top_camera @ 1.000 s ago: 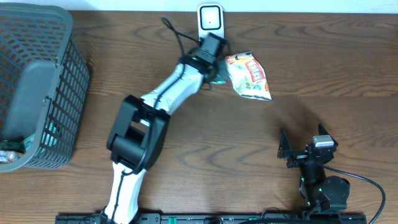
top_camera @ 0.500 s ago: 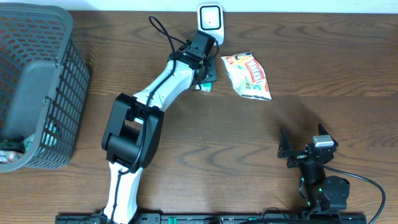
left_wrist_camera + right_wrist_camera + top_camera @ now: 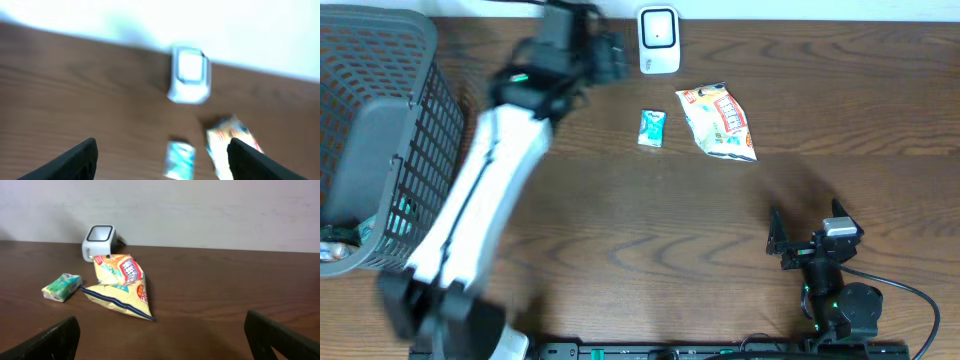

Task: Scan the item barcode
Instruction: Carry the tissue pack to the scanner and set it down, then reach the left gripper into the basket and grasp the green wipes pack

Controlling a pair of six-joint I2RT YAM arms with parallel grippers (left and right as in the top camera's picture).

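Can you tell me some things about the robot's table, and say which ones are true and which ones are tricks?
1. The little green packet lies on the table, in no gripper. True.
2. The chip bag is inside the basket. False: it lies on the table beside the little green packet.
3. The left gripper and the right gripper are both open and empty. True.
4. The white scanner lies right next to the right gripper. False: it stands at the far edge of the table by the wall, across the table from that gripper.
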